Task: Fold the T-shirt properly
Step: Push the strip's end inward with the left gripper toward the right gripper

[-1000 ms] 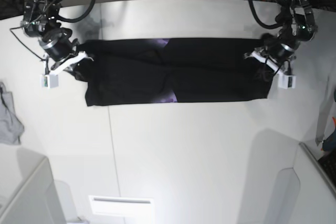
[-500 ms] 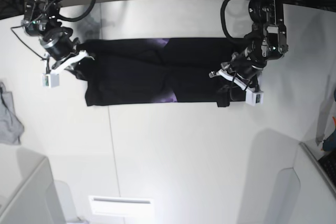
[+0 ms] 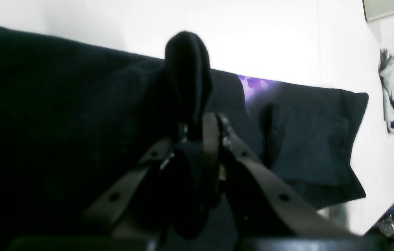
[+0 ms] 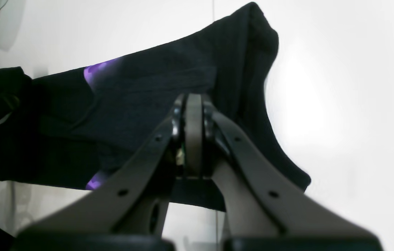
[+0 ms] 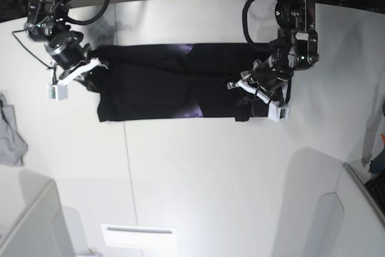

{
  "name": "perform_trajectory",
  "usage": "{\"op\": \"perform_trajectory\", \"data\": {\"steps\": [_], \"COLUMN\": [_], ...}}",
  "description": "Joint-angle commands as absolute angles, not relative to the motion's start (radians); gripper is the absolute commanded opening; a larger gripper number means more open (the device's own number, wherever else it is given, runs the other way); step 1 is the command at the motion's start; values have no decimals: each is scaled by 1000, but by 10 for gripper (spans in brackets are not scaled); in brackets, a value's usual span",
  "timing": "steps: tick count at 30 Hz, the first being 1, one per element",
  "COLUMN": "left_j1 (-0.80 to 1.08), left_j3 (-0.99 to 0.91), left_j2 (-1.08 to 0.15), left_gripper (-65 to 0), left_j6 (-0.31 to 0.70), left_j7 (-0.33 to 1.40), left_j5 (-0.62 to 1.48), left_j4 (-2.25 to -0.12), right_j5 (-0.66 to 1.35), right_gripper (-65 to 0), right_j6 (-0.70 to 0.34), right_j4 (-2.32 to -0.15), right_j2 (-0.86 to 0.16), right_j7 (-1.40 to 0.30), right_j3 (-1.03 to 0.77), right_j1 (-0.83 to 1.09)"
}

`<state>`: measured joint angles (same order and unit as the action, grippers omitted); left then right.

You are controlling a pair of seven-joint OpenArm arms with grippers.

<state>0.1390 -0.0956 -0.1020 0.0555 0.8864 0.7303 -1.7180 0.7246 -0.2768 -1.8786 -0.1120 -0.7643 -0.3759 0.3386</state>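
Black cotton T-shirt (image 5: 162,88) with purple print lies on the white table (image 5: 198,179); left gripper (image 5: 260,95) and right gripper (image 5: 84,70) each pinch its fabric.

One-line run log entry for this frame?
task: fold T-shirt | left pincer: shut on T-shirt end, over the shirt | right pincer: shut on opposite end | grey cloth: aside

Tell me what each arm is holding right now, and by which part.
The left gripper pinches a bunched end fold of the T-shirt, lifted over the rest. The right gripper is shut at its opposite end edge.
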Motion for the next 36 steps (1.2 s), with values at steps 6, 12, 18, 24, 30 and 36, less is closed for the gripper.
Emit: {"op": "perform_trajectory", "data": {"steps": [6, 12, 18, 24, 30, 36], "left_j1": [114, 114, 114, 113, 113, 113], "left_j3": [-96, -96, -96, -96, -96, -96], "left_j2": [-101, -96, -81, -81, -81, -79], "left_gripper": [-650, -650, -650, -650, -650, -612], "left_j6": [67, 67, 67, 67, 67, 67], "left_j7": [872, 872, 872, 872, 872, 872], "left_j5": [753, 757, 774, 774, 774, 776], "left_j4": [-1692, -1692, -1692, -1692, -1692, -1692], "right_j5": [740, 740, 740, 740, 740, 740], "right_gripper": [-650, -650, -650, -650, -650, -650], "right_j6": [-285, -285, -285, -285, -285, -285], "right_j4": [-1899, -1899, -1899, -1899, -1899, -1899], "right_j2": [-122, -124, -124, -124, -124, -124], "right_j7": [-743, -743, -743, -743, -743, -743], "right_j3": [-380, -381, -380, -380, -380, -380], "right_j1": [332, 332, 332, 332, 332, 332]}}
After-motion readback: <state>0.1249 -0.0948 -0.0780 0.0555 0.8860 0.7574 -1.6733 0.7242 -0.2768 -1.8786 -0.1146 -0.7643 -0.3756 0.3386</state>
